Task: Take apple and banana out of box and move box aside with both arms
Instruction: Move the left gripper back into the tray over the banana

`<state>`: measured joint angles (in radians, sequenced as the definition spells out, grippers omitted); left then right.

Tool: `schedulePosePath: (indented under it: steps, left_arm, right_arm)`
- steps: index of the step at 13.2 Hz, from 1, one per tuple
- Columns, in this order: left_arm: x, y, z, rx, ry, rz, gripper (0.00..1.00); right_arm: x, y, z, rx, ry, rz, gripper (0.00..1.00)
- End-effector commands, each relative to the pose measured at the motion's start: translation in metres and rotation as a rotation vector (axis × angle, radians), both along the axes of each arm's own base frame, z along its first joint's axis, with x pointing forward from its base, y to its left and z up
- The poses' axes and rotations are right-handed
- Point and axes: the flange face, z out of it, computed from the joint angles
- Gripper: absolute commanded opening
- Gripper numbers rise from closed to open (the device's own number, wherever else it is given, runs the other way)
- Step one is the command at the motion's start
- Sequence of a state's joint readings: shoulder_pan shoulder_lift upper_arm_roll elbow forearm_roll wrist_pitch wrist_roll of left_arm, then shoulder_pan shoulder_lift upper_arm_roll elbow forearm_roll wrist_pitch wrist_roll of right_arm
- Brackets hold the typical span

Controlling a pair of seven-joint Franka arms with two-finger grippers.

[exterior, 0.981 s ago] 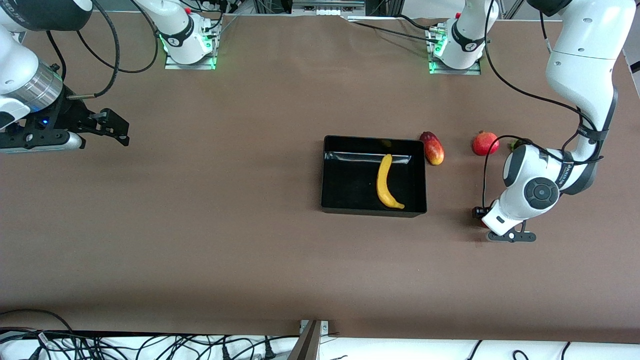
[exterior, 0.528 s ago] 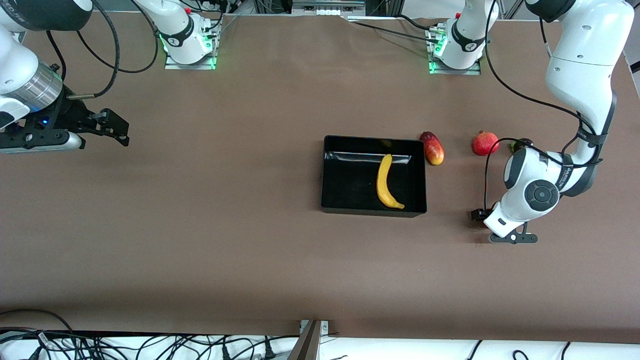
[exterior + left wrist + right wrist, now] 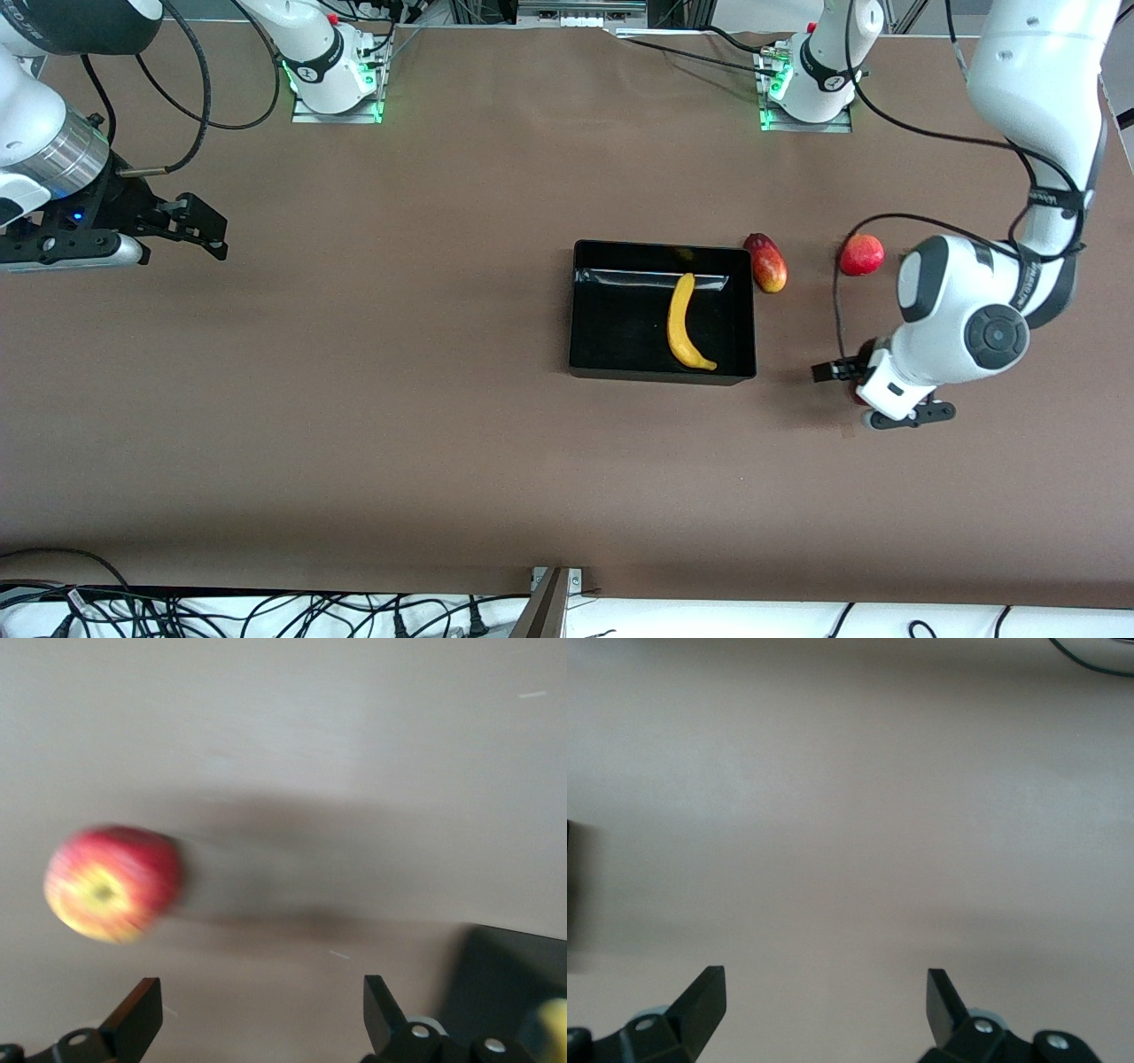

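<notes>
Your left gripper [image 3: 858, 383] hangs low over bare table toward the left arm's end, its two fingers [image 3: 140, 1020] spread wide with nothing between them. In the left wrist view the apple [image 3: 110, 883] lies on the table just ahead of those fingers and off to one side, apart from them (it is blurred, but the red skin and a yellow patch around the stem are plain). In the front view only a sliver of red shows at the edge of the gripper, so you cannot place the apple exactly there. A corner of the black box [image 3: 509, 979] also shows in that wrist view.

The box [image 3: 620, 341] sits near the middle of the table, toward the right arm's end from your left gripper. The banana [image 3: 681, 322] lies inside it, by the wall at the left arm's end. A mango [image 3: 767, 263] rests just outside that wall, and a pomegranate [image 3: 861, 254] lies further toward the left arm's end.

Your right gripper [image 3: 197, 228] waits over bare table at the right arm's end, fingers [image 3: 702, 1003] parted and empty.
</notes>
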<state>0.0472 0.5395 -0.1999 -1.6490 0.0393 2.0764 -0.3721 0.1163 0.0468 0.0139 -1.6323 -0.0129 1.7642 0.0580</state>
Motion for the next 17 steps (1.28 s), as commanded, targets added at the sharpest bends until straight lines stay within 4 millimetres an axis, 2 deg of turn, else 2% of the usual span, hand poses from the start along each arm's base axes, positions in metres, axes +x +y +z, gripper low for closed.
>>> schedulePosePath:
  steps: [1, 3, 4, 5, 6, 7, 8, 11, 17]
  left_arm:
    - [-0.022, -0.079, 0.030, 0.006, -0.001, 0.118, 1.00]
    - [-0.041, -0.139, 0.029, 0.023, 0.008, 0.165, 1.00]
    - [-0.050, -0.161, 0.021, 0.035, 0.007, 0.157, 1.00]
    - [-0.055, -0.179, 0.015, 0.025, -0.007, 0.138, 1.00]
    - [-0.058, -0.188, 0.007, 0.019, -0.014, 0.148, 1.00]
    - [-0.064, -0.203, -0.007, 0.014, -0.017, 0.156, 1.00]
    - [-0.072, -0.209, -0.023, 0.013, -0.018, 0.159, 1.00]
    - [-0.094, -0.209, -0.056, 0.042, -0.031, 0.129, 1.00]
    - [-0.128, -0.219, -0.090, 0.043, -0.056, 0.119, 1.00]
  right_arm:
    - [0.003, -0.001, 0.003, 0.006, -0.008, -0.004, 1.00]
    - [0.003, -0.004, 0.003, 0.006, -0.008, -0.008, 1.00]
    - [0.003, -0.004, 0.003, 0.006, -0.008, -0.008, 1.00]
    - [0.003, -0.004, 0.003, 0.006, -0.008, -0.008, 1.00]
    - [0.003, -0.004, 0.003, 0.006, -0.008, -0.008, 1.00]
    - [0.003, -0.004, 0.003, 0.006, -0.008, -0.008, 1.00]
    - [0.003, -0.004, 0.003, 0.007, -0.009, -0.008, 1.00]
    - [0.003, -0.004, 0.003, 0.007, -0.009, -0.008, 1.00]
    - [0.003, -0.004, 0.003, 0.006, -0.005, -0.008, 1.00]
